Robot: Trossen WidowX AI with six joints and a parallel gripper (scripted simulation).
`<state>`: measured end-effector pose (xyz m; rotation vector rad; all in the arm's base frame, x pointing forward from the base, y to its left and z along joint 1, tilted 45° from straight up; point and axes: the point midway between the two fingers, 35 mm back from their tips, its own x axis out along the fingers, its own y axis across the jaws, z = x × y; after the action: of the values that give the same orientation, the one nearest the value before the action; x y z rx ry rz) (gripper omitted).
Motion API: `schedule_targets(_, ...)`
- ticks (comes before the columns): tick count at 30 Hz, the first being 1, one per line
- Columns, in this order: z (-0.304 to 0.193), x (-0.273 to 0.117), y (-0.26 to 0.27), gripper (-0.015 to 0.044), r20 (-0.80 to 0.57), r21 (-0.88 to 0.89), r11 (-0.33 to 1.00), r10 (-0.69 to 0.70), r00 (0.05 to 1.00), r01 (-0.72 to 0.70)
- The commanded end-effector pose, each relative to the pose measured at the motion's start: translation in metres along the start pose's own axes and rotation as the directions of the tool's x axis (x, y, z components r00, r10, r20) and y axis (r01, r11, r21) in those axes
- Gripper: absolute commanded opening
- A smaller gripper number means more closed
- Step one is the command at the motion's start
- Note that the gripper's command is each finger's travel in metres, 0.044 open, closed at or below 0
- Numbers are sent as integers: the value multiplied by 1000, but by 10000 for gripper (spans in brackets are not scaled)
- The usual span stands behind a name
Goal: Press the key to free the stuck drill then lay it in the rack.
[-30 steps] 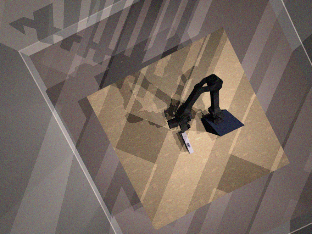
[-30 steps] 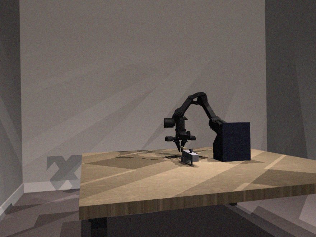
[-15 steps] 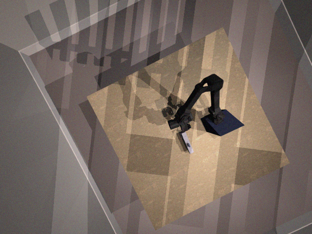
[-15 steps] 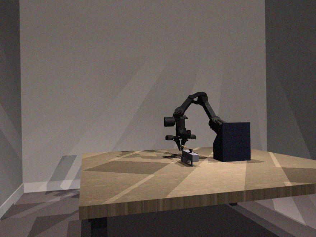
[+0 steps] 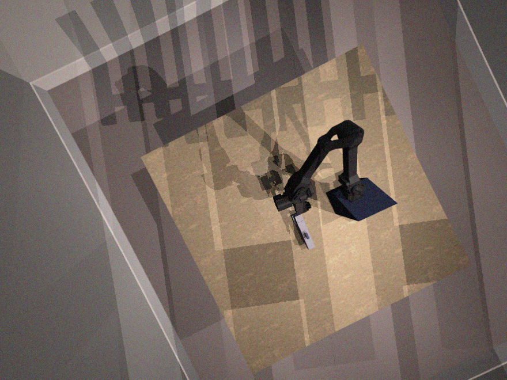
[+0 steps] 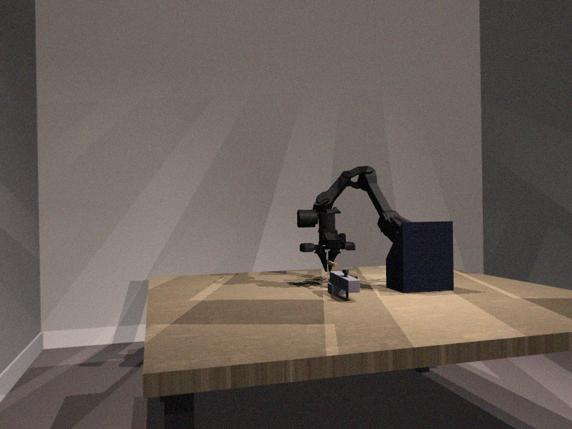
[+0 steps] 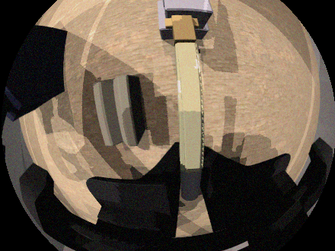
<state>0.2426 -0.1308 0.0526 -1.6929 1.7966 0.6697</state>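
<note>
Black claw (image 5: 292, 216) (image 6: 328, 270) (image 7: 185, 146) points down, pinching 1 pale-yellow bar (image 7: 189, 103) above the tabletop (image 5: 348, 261) (image 6: 259, 341) (image 7: 259, 95).

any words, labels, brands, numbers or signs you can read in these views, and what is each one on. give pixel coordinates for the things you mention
None can be read in any view.
Pale blade between the end effector's fingertips: small marks along one edge, no letters that can be made out.
Grey block (image 7: 127, 110): no text seen.
Dark blue box (image 5: 370, 200) (image 6: 427, 256): no text seen.

The holder (image 5: 304, 231) (image 6: 344, 282) (image 7: 187, 5) stands on the worktop (image 5: 261, 278) (image 6: 259, 341) (image 7: 259, 57), between the pedestal (image 5: 374, 200) (image 6: 427, 256) (image 7: 36, 68) and the worktop's left edge in the top view, well apart from every corner.
</note>
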Motion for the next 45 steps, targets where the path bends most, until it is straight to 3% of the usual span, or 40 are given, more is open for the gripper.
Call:
schedule_targets(1, -1, -3, -2, 0, -3, 7, 1000, -4, 1000, 4)
schedule_targets(45, -3, -11, 5, 0, -3, 7, 1000, -4, 1000, 4)
